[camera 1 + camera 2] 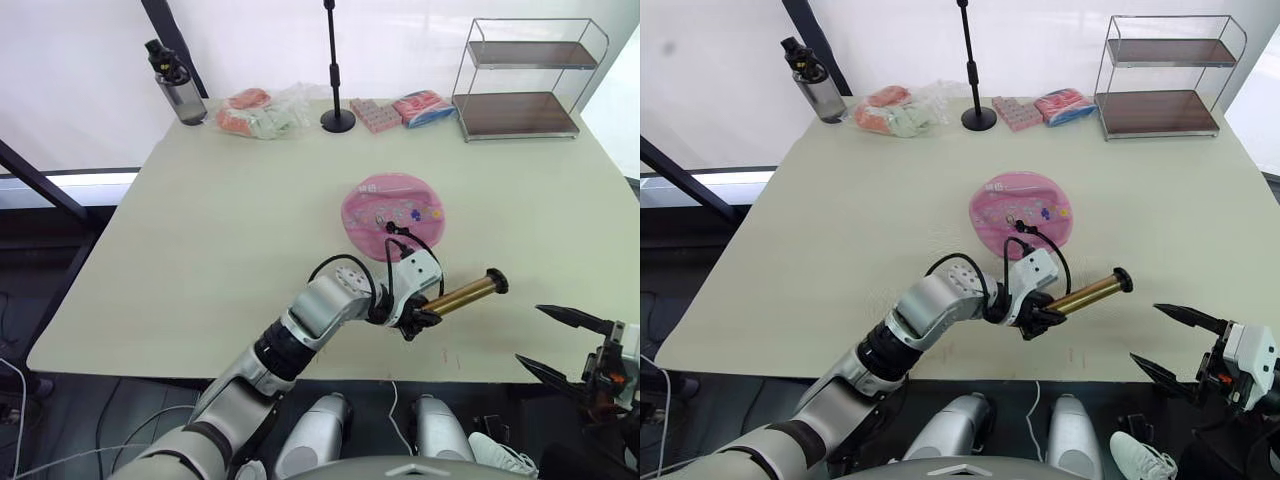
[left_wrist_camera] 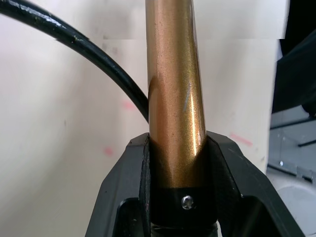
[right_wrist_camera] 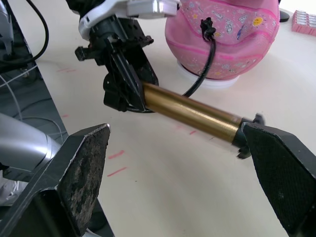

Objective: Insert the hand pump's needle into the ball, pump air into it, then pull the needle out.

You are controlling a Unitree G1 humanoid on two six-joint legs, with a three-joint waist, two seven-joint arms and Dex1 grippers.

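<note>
- Table [image 1: 200, 220]: pale top, task things set near the front centre, clutter kept along the far edge.
- Wire rack [image 1: 525, 80]: two wooden shelves, both seen bare, at the far right corner.
- Ball [image 1: 392, 212]: pink, flattish, lying mid-table just beyond the pump; hose [image 3: 206, 59] is seen plugged into its top, so the needle is judged already in, the pin itself hidden.
- Hand pump [image 1: 465, 294]: gold barrel held level above the table's front edge, its free end pointed towards the right gripper.
- Left gripper [image 1: 418, 314]: jaws clamped on the barrel's base end.
- Right gripper [image 1: 1170, 341]: jaws spread wide, nothing held, near the pump's free end but apart from it.
- Step judged: handle end to be grasped for pumping. Right jaws should be lined up squarely on the end cap, barrel kept steady so the hose is not tugged out.
- Clear bag [image 1: 265, 115] at the far edge: pink and pale items inside, kind not told.
- Bottle [image 1: 178, 85]: dark, far left, contents not told.
</note>
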